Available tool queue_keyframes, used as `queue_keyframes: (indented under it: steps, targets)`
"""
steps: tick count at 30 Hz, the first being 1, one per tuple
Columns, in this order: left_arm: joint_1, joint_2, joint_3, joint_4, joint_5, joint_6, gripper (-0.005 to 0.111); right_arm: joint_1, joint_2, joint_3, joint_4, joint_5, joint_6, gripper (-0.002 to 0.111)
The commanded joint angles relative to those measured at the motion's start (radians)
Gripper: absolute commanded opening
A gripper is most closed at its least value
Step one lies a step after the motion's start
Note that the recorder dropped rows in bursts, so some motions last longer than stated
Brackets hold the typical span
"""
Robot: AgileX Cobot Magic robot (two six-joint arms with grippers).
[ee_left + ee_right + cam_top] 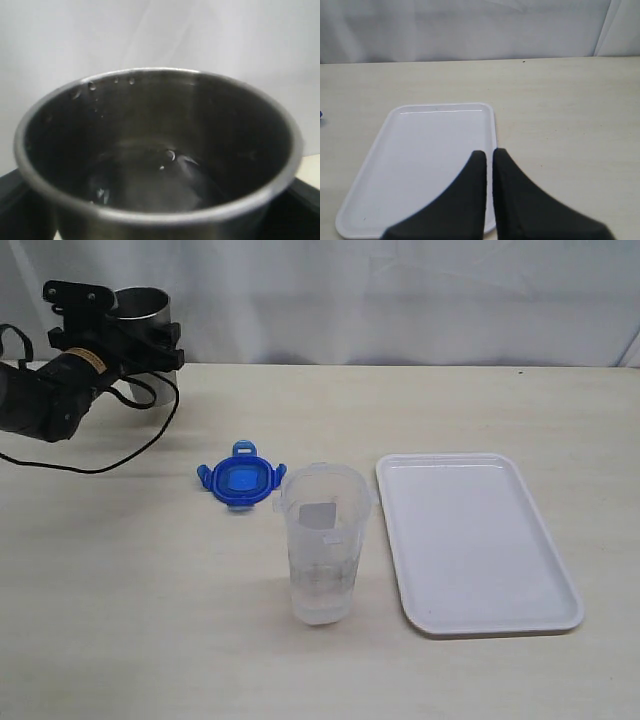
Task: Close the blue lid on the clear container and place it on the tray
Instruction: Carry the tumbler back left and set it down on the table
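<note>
The blue lid (240, 481) lies flat on the table, flaps spread, just left of the clear container (322, 540). That container stands upright and uncovered, with a little water at its bottom. The white tray (470, 540) lies to its right and holds nothing. At the far left back, my left gripper (120, 328) is closed around a grey steel tumbler (142, 308), whose wet inside (150, 165) fills the left wrist view; black fingers (10, 200) flank it. My right gripper (490, 153) is shut on nothing in the air short of the tray's (420, 160) near edge and is out of the exterior view.
A black cable (120, 455) hangs in a loop from the left arm (45, 390). A white cloth backdrop (400, 290) closes the far edge. Bare beige table (570, 110) lies to the right of the tray.
</note>
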Motion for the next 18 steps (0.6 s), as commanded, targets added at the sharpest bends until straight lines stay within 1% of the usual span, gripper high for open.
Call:
queue_keyframes:
  steps: [1,5,8,12,18]
  targets:
    - [0.002,0.050,-0.072,0.027,-0.079,-0.010,0.000,0.001,-0.006,0.003,0.001,0.001,0.003,0.005]
    - [0.002,0.092,-0.104,0.024,-0.095,-0.021,0.000,0.001,-0.006,0.003,0.001,0.001,0.003,0.005]
    - [0.002,0.118,-0.104,0.016,-0.137,-0.021,0.000,0.001,-0.006,0.003,0.001,0.001,0.003,0.005]
    - [0.002,0.125,-0.104,0.015,-0.155,-0.021,0.000,0.001,-0.006,0.003,0.001,0.001,0.003,0.005]
    - [0.002,0.125,-0.104,0.015,-0.126,-0.021,0.000,0.001,-0.006,0.003,0.001,0.001,0.003,0.005]
